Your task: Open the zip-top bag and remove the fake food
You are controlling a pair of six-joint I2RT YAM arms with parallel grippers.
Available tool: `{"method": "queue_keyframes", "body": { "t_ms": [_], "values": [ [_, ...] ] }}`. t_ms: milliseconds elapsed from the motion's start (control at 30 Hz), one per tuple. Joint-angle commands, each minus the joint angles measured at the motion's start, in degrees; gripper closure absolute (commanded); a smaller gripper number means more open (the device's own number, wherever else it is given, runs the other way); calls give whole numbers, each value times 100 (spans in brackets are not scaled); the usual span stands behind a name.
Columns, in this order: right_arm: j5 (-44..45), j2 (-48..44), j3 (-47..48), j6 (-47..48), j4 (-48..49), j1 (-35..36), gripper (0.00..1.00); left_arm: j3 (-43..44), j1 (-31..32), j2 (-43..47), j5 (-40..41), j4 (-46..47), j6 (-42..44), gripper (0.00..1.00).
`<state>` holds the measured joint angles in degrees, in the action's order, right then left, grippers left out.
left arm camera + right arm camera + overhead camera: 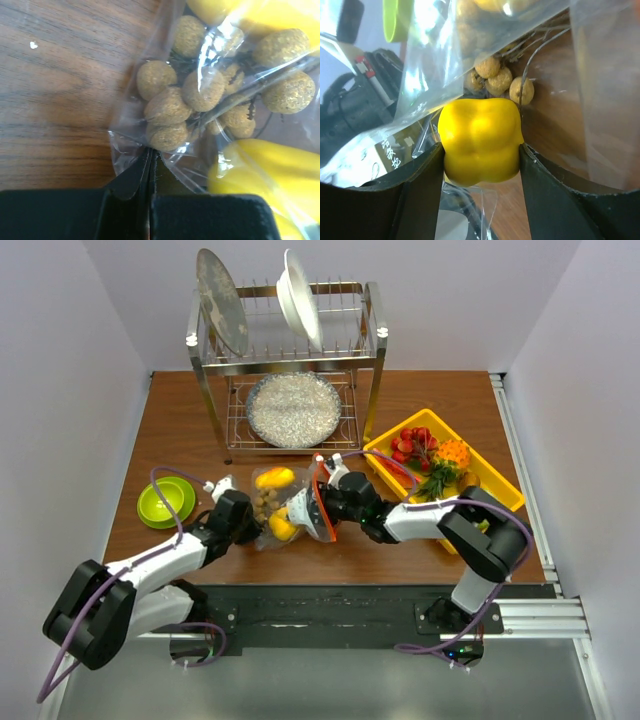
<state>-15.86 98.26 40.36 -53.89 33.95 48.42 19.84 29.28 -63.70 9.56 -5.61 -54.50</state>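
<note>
The clear zip-top bag [275, 508] lies mid-table, its orange-red zipper strip [320, 502] on the right side, standing open. Inside it are a yellow-orange mango [275, 478], a cluster of small brown balls [200, 90] and a yellow bell pepper [480, 141]. My left gripper [150, 157] is shut on the bag's left corner, pinching the plastic. My right gripper [480, 155] reaches into the bag's mouth and is shut on the yellow bell pepper, one finger on each side. The balls also show in the right wrist view [502, 82], just beyond the pepper.
A yellow bin [500, 485] at the right holds red chilli-like pieces, an orange fruit and greens. A green bowl [166, 503] sits at the left. A dish rack [290, 370] with plates stands at the back.
</note>
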Motion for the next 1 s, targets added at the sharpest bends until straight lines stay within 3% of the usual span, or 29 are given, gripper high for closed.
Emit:
{"method": "queue_keyframes", "body": {
  "t_ms": [0,200,333,567,667,800,900,967],
  "values": [
    [504,-649,-28,361,-652,27,59,-50,-106,-20,388,-582,10,100],
    [1180,-1282,-72,511,-1434,9,62,-85,-133,68,476,-678,-25,100],
    [1120,-1318,25,669,-1690,-17,61,-59,-150,191,433,-688,27,100],
    [532,-879,-265,248,-788,-43,57,275,-142,788,-217,-704,572,100],
    [268,-598,-336,-42,-365,-70,55,451,-142,1096,-437,-862,721,90],
    [162,-395,-362,-279,-126,-70,38,635,-133,1334,-683,-951,844,74],
    [232,-421,-371,-333,-143,-70,25,653,-142,1282,-868,-907,775,73],
    [372,-527,-432,-359,-196,-70,20,513,-133,1211,-930,-759,687,79]
  ]
}}
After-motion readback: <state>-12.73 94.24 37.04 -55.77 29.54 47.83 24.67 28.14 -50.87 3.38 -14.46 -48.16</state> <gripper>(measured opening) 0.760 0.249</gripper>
